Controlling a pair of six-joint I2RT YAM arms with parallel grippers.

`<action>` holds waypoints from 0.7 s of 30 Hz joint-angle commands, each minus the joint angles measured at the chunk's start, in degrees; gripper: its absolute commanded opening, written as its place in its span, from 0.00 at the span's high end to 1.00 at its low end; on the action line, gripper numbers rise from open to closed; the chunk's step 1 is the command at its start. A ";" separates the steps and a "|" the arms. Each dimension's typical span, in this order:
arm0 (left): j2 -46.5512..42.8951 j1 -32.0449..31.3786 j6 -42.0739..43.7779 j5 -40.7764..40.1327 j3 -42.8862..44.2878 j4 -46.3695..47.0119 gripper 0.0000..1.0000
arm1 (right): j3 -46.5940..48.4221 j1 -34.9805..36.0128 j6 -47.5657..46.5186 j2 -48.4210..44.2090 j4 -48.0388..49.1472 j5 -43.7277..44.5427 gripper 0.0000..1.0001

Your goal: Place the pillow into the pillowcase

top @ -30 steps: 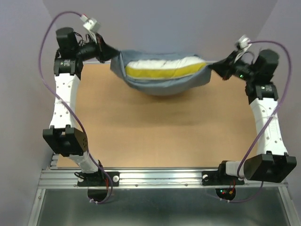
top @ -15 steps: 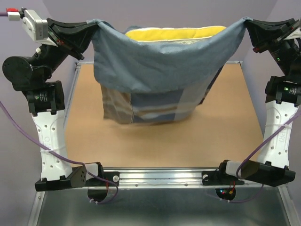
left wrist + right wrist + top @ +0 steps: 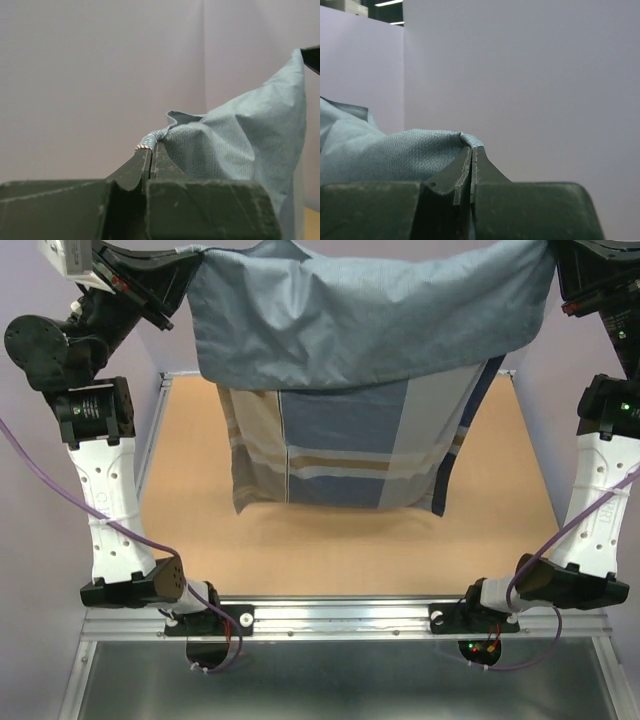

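Observation:
The pillowcase (image 3: 360, 330) hangs high over the table between both arms, slate blue on top with plaid bands (image 3: 340, 455) below. Its lower end hangs clear above the table. My left gripper (image 3: 190, 262) is shut on the case's upper left corner, and the left wrist view shows the cloth (image 3: 235, 145) pinched at the fingertips (image 3: 150, 148). My right gripper (image 3: 552, 252) is shut on the upper right corner, with the cloth (image 3: 395, 150) pinched in the right wrist view (image 3: 471, 148). The pillow is hidden; no white or yellow shows.
The tan table (image 3: 350, 550) lies under the hanging case, with a metal rail (image 3: 340, 618) along its near edge. Lilac walls (image 3: 30, 500) close in the left, right and back sides.
Both grippers have lifted the pillowcase to the top of the view. The yellow-edged pillow that showed in the open mouth has dropped out of sight inside the case.

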 commanded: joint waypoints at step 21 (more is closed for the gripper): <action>9.71 -2.64 -19.59 0.99 -0.03 22.50 1.00 | 0.72 -0.56 -6.09 8.07 -5.22 10.25 0.99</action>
